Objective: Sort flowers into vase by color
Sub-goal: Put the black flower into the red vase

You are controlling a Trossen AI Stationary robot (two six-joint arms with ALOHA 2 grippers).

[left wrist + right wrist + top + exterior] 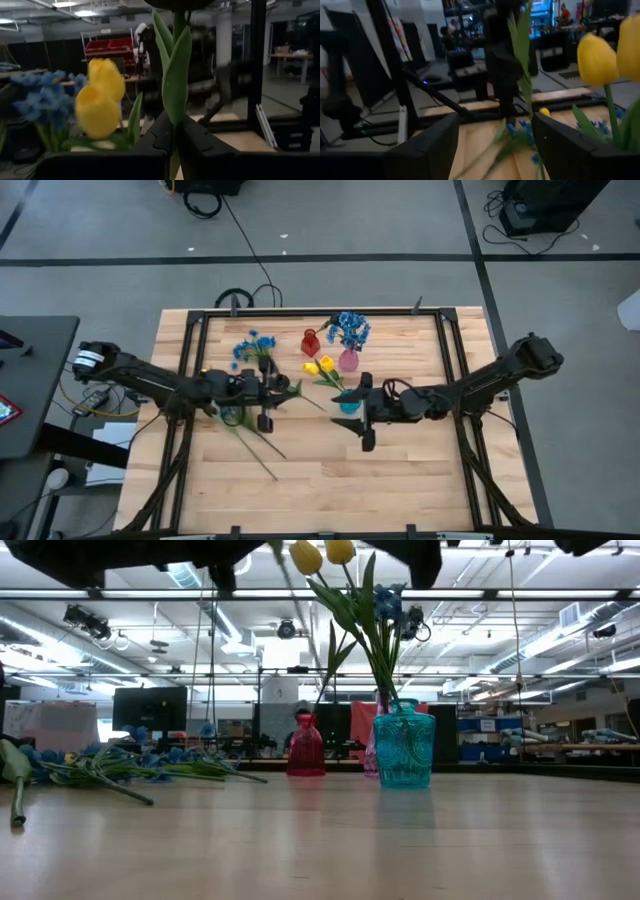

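My left gripper (272,393) (175,120) is above the table's middle, left of the vases, shut on a dark-bloomed flower (175,4). My right gripper (360,416) (495,135) is open, next to the teal vase (349,404) (404,750), and holds nothing. Two yellow tulips (320,365) (320,555) (597,57) stand with their stems in the teal vase. A blue spray (348,328) stands in the pink vase (348,360). The red vase (311,342) (305,750) holds a flower. More blue flowers (255,345) (100,765) lie flat on the table. My left gripper pinches the dark flower's green stem and leaf (176,100) between its two shut fingers (155,135). The stem rises past the fingertips, with the dark bloom at its free end. The flower is lifted above the table.
Loose green stems (255,442) lie on the wood near the left gripper, toward the near edge. The three vases stand close together at the table's middle-far part. A black frame (440,340) runs round the tabletop. Bare wood lies along the near side.
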